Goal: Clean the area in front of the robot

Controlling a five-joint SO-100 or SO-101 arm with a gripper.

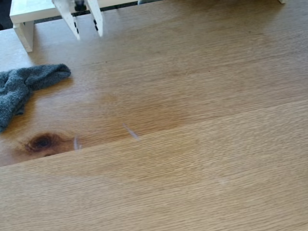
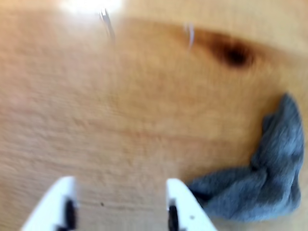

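White end effector point(image 2: 119, 202) jaws spread wide, holding nothing, hovering over bare oak tabletop point(image 2: 120, 110). Grey cloth point(image 2: 264, 178) lies crumpled at 4 o'clock in wrist view, just beside one jaw tip. Fixed view: end effector point(image 1: 86, 30) at 11 o'clock by white ledge point(image 1: 24, 26), cloth point(image 1: 24, 89) at 9, knot point(image 1: 42, 142) at 8. Open wood from 12 through 6.

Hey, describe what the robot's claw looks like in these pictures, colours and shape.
The claw is made of two flat white plastic fingers that taper toward pointed tips. Each finger carries small black marks, probably screw holes or fasteners, near its inner edge, seen in both the fixed view and the wrist view. A dark part sits between the fingers at the top of the fixed view.
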